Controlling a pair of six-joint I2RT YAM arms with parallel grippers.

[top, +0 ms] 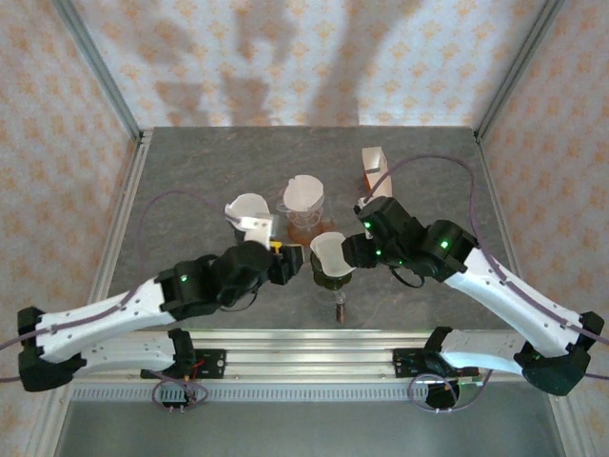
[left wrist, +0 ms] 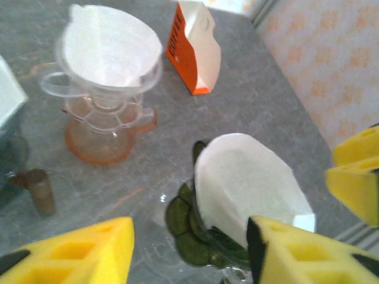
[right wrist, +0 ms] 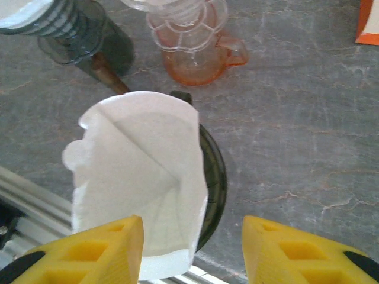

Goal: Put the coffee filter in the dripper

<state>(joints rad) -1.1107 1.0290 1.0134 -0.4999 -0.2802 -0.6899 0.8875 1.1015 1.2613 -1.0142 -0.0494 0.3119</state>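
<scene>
The left gripper (top: 293,265) is reached in from the near left. Its yellow fingers (left wrist: 77,251) are spread apart, and nothing is pinched between them. One finger is seen close against the white filter (right wrist: 139,177), though contact cannot be told.

Farther back on the grey table (top: 190,181) stands a dark dripper (top: 249,213) lined with paper. Right of it, a clear dripper (top: 304,195) is set on an orange glass jug (right wrist: 201,65).

The filter is stood in the green dripper (right wrist: 217,177) at the near middle, between the two grippers. It is tilted and rises well above the rim (part of the rim is left bare on one side).

The right gripper (top: 350,249) is held just beside that dripper, its fingers (right wrist: 299,251) also spread wide. The paper's lower edge lies next to one of them, and the other is well clear. An orange and white box (top: 374,169) is stood at the far right.
</scene>
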